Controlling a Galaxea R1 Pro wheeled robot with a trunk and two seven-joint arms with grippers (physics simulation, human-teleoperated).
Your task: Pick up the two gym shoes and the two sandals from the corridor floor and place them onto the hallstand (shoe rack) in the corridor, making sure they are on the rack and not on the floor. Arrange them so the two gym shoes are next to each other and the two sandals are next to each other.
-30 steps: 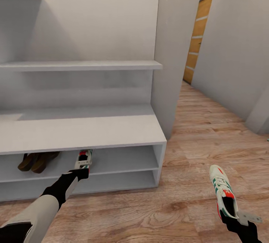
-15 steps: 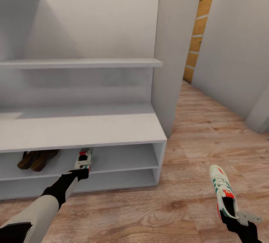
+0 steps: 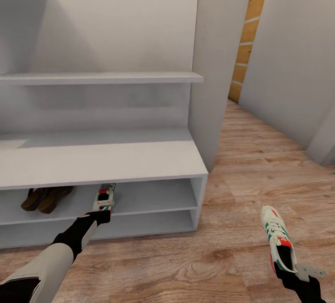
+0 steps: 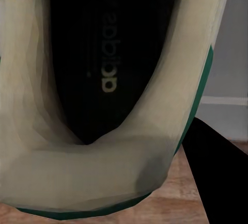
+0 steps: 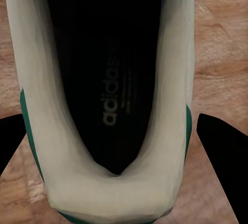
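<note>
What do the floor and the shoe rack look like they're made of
The floor looks like matte wood planking: brown grain and plank seams show. The shoe rack looks like painted or laminated board, probably: flat light grey, no grain, no shine. Being a render, both are only guesses from the look.

The rack's flat top [image 3: 102, 161] hides the toe of the left sneaker [image 3: 103, 198] and the fronts of the sandals [image 3: 44, 198] at nine o'clock of it. The right gripper [image 3: 291, 272] is partly cut off by the picture's lower edge, its fingers hidden behind the other sneaker's [image 3: 278, 239] heel. In both wrist views each sneaker's heel opening sits so close that its edges are blurred and cropped.
</note>
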